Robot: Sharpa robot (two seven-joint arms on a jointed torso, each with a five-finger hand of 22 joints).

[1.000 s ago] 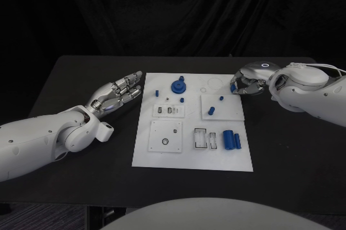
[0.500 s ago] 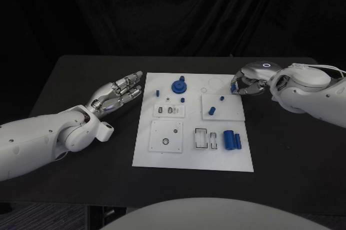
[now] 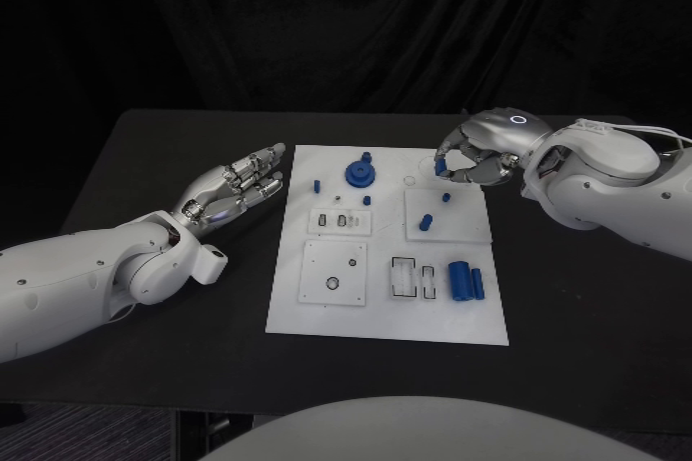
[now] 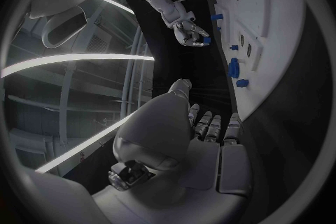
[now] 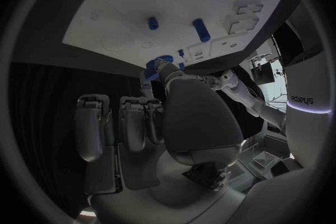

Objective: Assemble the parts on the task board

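Pinching blue part (image 5: 152,75), right hand (image 3: 476,161), per wrist cam.

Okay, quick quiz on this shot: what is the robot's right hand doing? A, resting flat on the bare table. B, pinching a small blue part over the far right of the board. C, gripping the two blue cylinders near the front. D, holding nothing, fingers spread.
B: the right hand pinches a small blue part in its fingertips above the task board's far right corner.

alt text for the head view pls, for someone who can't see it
The robot's right hand holds a small blue part over the far right corner of the white task board, which carries more blue parts. The left hand rests open beside the board's left edge.
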